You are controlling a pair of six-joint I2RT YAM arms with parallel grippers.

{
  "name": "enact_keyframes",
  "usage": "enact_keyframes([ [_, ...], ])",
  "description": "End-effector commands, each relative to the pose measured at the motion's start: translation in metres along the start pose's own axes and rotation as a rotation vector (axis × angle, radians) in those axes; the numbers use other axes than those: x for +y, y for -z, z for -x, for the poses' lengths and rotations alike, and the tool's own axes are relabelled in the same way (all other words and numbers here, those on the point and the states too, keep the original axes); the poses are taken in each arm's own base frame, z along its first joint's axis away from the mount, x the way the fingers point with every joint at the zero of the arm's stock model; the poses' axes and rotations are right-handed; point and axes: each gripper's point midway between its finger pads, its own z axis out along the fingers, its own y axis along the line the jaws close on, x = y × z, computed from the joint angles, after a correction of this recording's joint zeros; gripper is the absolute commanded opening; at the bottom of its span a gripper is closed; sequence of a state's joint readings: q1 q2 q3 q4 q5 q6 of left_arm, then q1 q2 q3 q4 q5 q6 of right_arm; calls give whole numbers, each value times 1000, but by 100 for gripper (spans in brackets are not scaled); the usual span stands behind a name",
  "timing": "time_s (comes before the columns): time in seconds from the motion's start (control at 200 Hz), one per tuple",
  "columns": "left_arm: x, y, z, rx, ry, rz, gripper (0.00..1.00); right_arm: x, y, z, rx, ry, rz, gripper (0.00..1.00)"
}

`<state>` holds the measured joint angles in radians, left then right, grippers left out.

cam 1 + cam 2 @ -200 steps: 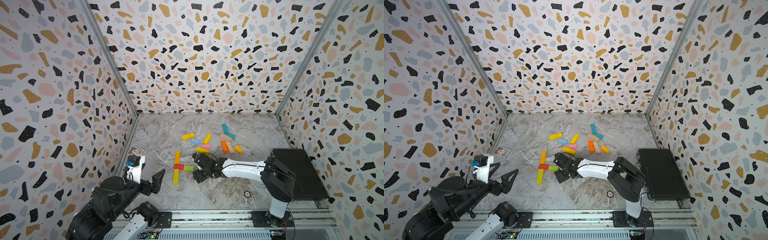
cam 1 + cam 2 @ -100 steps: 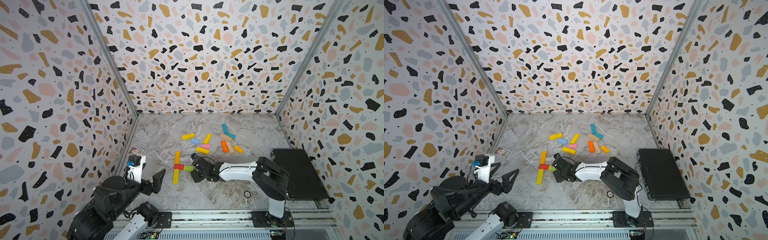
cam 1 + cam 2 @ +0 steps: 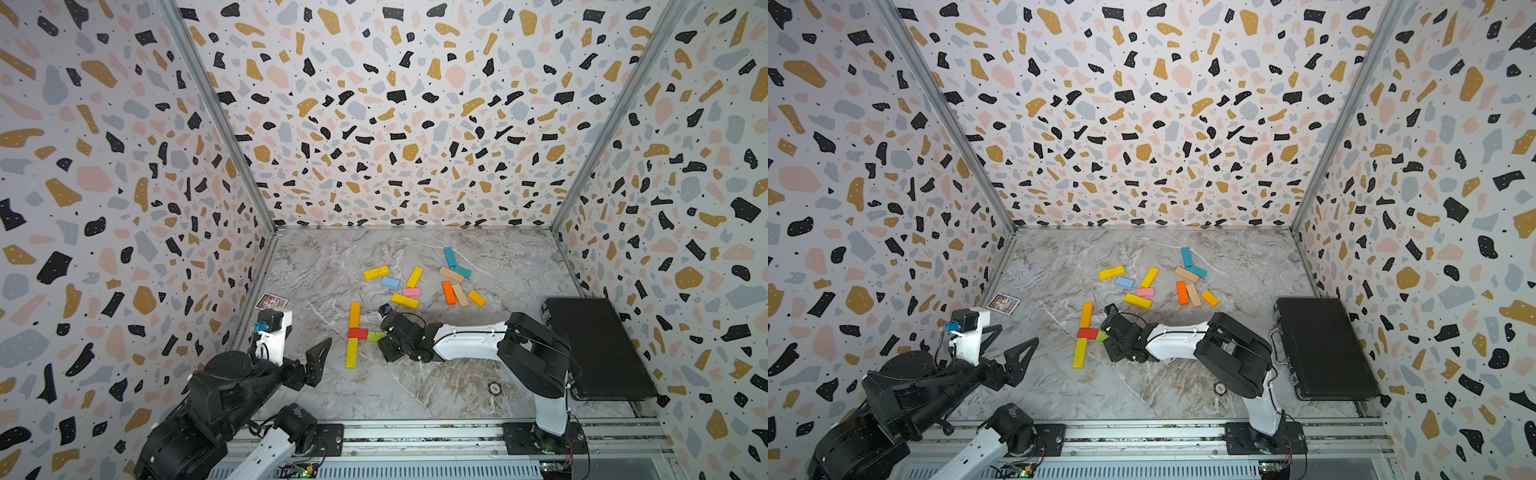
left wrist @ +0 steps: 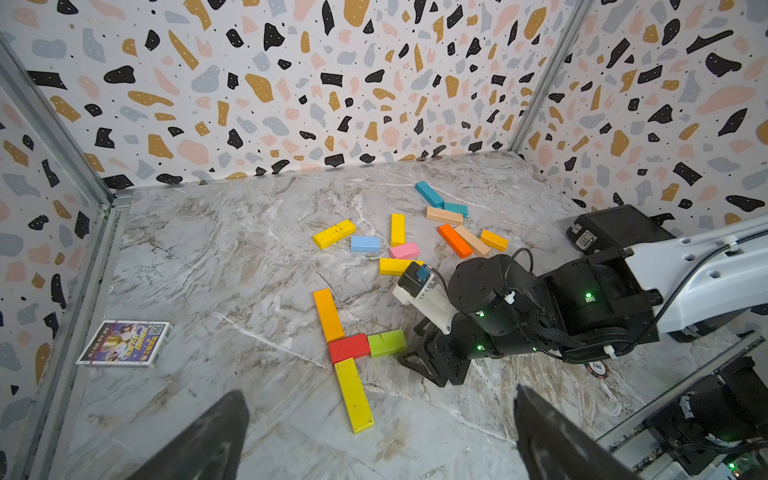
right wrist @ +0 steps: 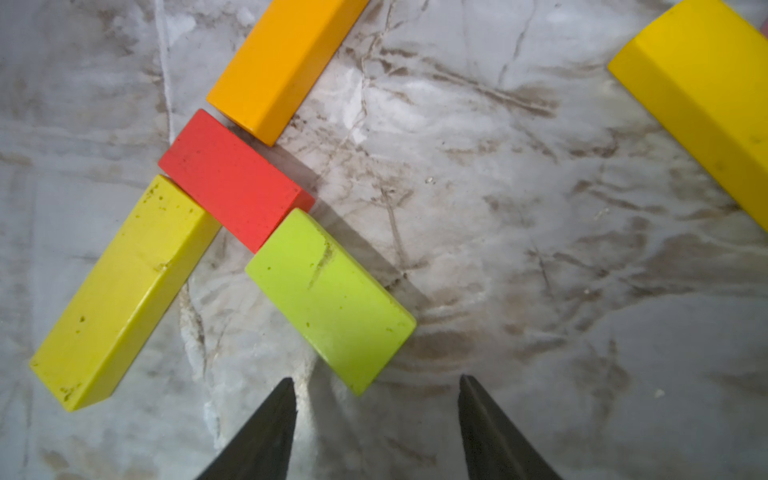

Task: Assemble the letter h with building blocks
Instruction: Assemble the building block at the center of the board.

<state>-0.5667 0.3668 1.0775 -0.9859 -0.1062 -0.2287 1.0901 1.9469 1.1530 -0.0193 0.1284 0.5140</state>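
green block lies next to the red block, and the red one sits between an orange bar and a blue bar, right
Wrong in one detail: the second bar is yellow, not blue. The right wrist view shows the green block next to the red block, which sits between the orange bar and a yellow bar.

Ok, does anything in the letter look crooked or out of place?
Slightly: the green block is turned a little against the red block it meets, so the crossbar kinks. The orange bar and yellow bar look aligned.
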Motion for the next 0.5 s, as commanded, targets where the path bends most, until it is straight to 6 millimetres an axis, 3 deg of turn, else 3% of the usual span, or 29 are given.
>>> enact_keyframes([
  [0.0,-2,-6,9,-26,8,-4,99,-3,-4,-10,48,15,-30,64],
  [0.496,-3,-8,10,-22,7,-6,99,-9,-9,-10,57,33,-65,63],
])
